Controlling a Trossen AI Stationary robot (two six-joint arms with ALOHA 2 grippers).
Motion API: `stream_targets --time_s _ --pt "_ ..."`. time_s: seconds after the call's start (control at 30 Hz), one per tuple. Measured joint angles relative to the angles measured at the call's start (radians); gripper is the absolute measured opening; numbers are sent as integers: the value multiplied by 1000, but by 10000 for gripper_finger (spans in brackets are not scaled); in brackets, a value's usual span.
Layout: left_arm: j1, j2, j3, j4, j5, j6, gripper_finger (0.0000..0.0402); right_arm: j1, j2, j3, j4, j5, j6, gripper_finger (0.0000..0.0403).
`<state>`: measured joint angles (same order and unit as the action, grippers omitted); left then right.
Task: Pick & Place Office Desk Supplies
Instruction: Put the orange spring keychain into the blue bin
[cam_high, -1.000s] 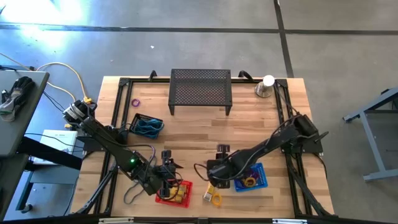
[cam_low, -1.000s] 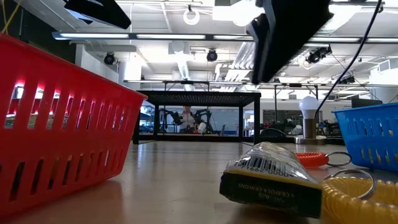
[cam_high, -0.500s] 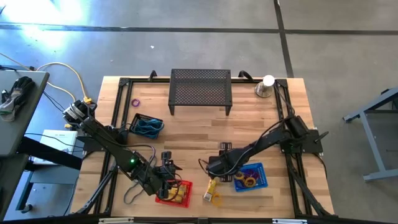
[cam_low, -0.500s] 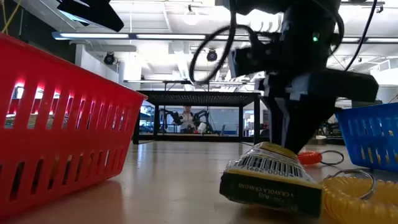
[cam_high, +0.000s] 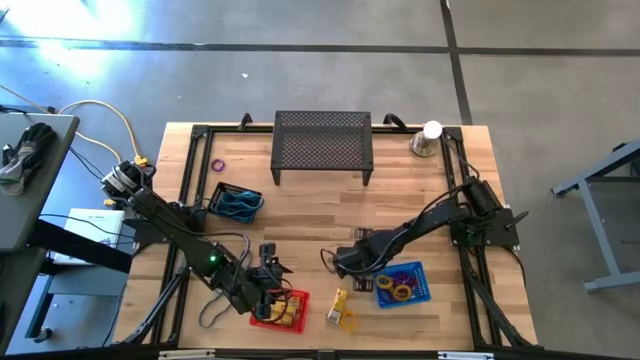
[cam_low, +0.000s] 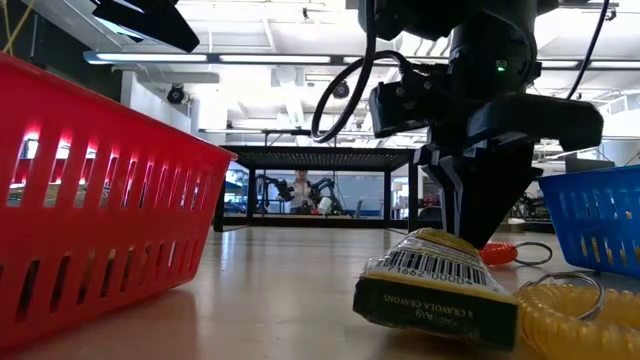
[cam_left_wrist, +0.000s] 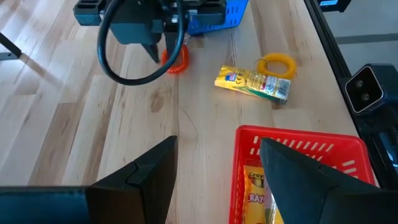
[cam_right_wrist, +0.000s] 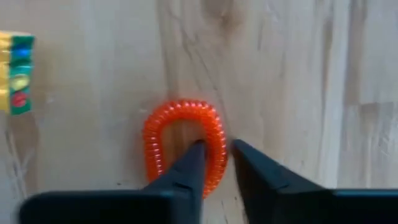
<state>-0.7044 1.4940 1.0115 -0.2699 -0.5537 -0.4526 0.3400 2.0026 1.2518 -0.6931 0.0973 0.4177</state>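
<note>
An orange coil ring (cam_right_wrist: 180, 124) lies on the wood beside the blue basket (cam_high: 415, 272). My right gripper (cam_right_wrist: 216, 148) has come down on it from above and is closing on one side of the loop. It also shows in the low view (cam_low: 490, 232). A yellow crayon box (cam_high: 338, 299) and a yellow coil (cam_high: 347, 320) lie just nearer. My left gripper (cam_left_wrist: 217, 180) hovers open above the red basket (cam_left_wrist: 298, 143), which holds yellow boxes. Teal loops fill a black basket (cam_high: 235, 203), and a purple ring (cam_high: 217, 165) lies near the far left corner. My right gripper is closing on one side of the orange coil ring's loop (cam_right_wrist: 219, 134), one finger inside the loop and one outside. The fingers come from above, pointing down, across the coiled strand. The ring lies flat on the table.
The black mesh stand (cam_high: 323, 145) sits at the far middle, and the silver cone with a white ball (cam_high: 428, 138) at the far right corner. The blue basket holds several small rings. Bare wood lies between the mesh stand and the baskets.
My right gripper has come down from well above the table beside the blue basket onto the orange coil ring, shifting slightly toward the far edge. The ring, the crayon box and the yellow coil have stayed in place. The left arm has kept still.
</note>
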Motion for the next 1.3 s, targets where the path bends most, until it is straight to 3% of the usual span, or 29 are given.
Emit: stream_targets --time_s 0.13,0.23,0.37,0.57,0.8,0.97,1.07,1.17,1.3 --pt "0 0 0 0 0 20 219 0 0 -3 33 -9 -34 14" --pt "0 0 0 -4 0 85 219 7 1 2 54 5 -29 11" --pt "0 0 0 -6 0 160 219 39 10 54 -8 130 -7 6" --pt "0 0 0 -6 0 164 219 70 -11 153 -67 264 27 5" --pt "0 0 0 -11 0 157 219 156 -121 220 -171 385 98 4" --pt "-12 0 0 -17 8 157 219 253 -213 222 -342 393 312 4" --pt "-18 0 0 -18 10 164 219 333 -261 222 -485 389 532 4" --pt "-20 0 0 -11 10 160 219 388 -272 223 -594 336 737 4" --pt "-20 8 0 42 17 155 219 450 -263 179 -611 261 882 4"
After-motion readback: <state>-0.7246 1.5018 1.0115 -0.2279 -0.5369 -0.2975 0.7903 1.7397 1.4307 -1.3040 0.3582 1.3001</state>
